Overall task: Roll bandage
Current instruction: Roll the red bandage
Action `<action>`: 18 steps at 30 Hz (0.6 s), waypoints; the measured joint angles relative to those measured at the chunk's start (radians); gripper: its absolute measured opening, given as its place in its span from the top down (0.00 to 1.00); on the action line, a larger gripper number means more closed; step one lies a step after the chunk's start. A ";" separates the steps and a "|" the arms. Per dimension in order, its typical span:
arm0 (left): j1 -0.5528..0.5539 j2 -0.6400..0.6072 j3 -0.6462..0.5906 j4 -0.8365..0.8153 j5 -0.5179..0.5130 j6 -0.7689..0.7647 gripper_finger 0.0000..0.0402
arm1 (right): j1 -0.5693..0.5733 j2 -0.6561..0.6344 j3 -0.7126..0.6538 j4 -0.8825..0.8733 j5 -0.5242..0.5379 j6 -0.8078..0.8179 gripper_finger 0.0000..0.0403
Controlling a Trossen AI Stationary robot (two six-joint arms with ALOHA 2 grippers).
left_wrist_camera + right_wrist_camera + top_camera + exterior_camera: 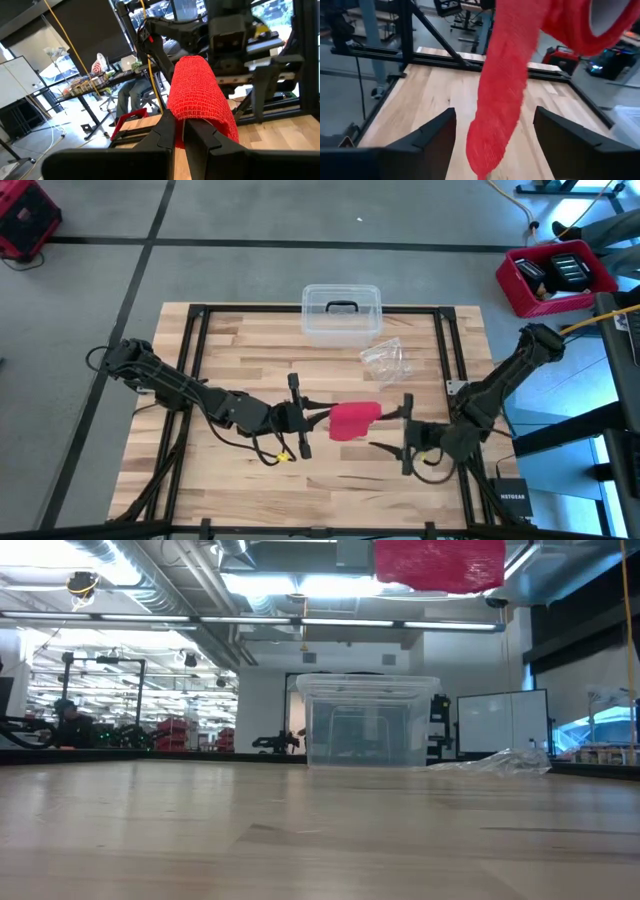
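Aloft, left end effector pinches bandage.

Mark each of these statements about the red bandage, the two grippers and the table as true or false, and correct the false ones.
1. The bright red fabric bandage is held up off the wooden table. True; the low view shows it well above the tabletop.
2. The left gripper is open and empty. False; its fingers are shut on the bandage.
3. The right gripper is open, with the bandage's loose end hanging between its fingers. True.
4. The clear plastic box with a dark handle lies on its side. False; it stands upright at the table's far edge.
5. The crinkled clear plastic wrapper lies inside the box. False; it lies on the table beside it.
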 joint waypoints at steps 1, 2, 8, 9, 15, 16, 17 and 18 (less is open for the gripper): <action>0.000 0.000 0.000 0.002 0.000 0.002 0.97 | -0.016 0.000 0.000 0.009 -0.024 0.000 0.35; -0.001 0.000 0.000 0.002 0.000 0.005 0.97 | -0.027 0.000 0.000 0.022 -0.043 -0.002 0.35; 0.000 0.000 0.000 0.001 0.000 0.017 0.97 | -0.048 0.000 0.000 0.102 -0.074 -0.054 0.47; 0.000 0.000 0.000 0.000 0.000 0.017 0.97 | -0.048 0.000 0.000 0.123 -0.074 -0.064 0.49; 0.000 0.000 0.000 0.001 0.000 0.017 0.97 | -0.048 0.000 0.000 0.202 -0.070 -0.153 0.64; 0.000 0.000 0.000 0.001 0.000 0.017 0.97 | -0.048 0.000 0.000 0.210 -0.070 -0.157 0.67; 0.000 0.000 0.000 0.001 0.000 0.017 0.97 | -0.048 0.000 0.000 0.216 -0.072 -0.156 0.71; 0.000 0.000 0.000 0.001 0.000 0.017 0.97 | -0.048 0.000 0.000 0.221 -0.073 -0.157 0.74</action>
